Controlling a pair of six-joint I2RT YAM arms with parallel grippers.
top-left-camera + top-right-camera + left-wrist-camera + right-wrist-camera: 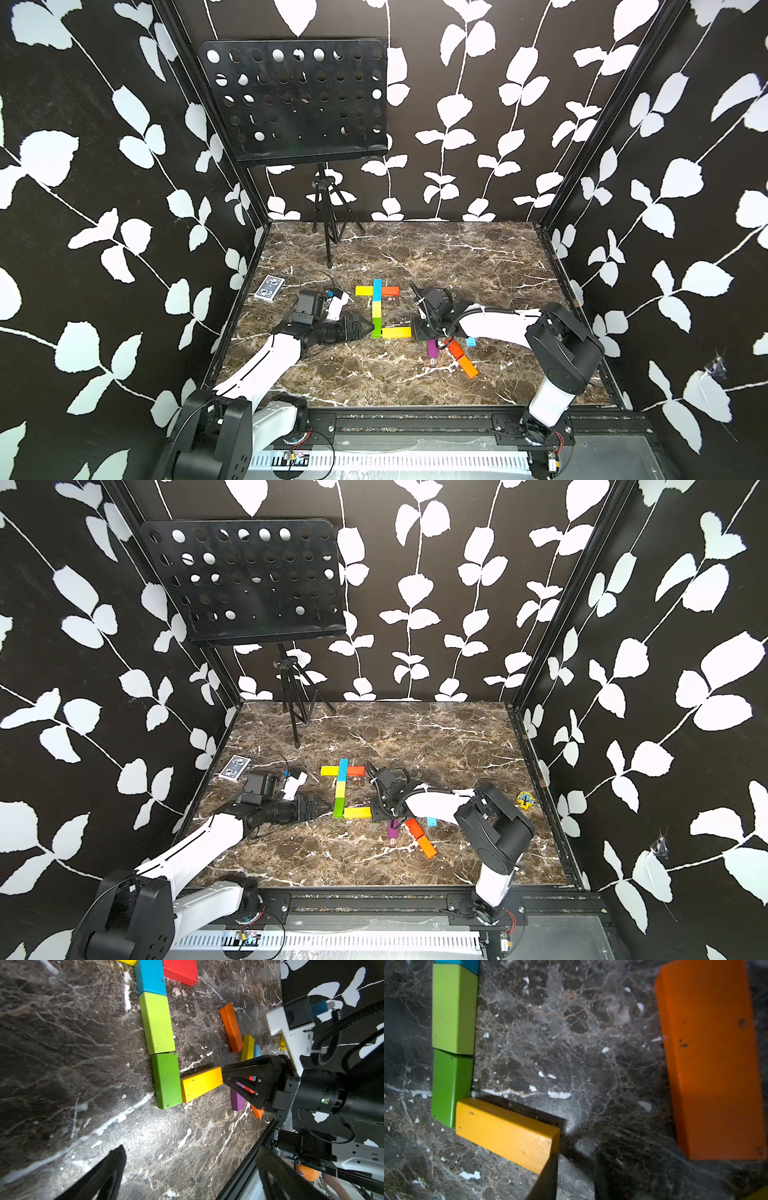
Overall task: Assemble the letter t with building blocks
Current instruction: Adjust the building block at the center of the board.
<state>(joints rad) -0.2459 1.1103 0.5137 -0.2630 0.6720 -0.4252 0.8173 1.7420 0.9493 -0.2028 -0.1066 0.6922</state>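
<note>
In both top views the building blocks form a figure: a cyan bar [377, 289] crossed by yellow [363, 291] and red-orange [390, 290], then lime [376, 309], green [376, 327] and a yellow foot bar [396, 332]. My right gripper [415, 332] [575, 1153] is partly open and holds nothing; one fingertip [550, 1167] touches the yellow foot's end [508, 1132]. My left gripper [369, 326] [191, 1147] stands open just left of the green bar [167, 1080], over bare marble.
Loose purple [432, 348], red-orange [455, 349], orange [467, 365] and cyan [470, 341] bars lie by the right arm. A blue-patterned card box [269, 288] sits at the left, a yellow tree token [525, 800] at the right, and a music stand [295, 99] at the back.
</note>
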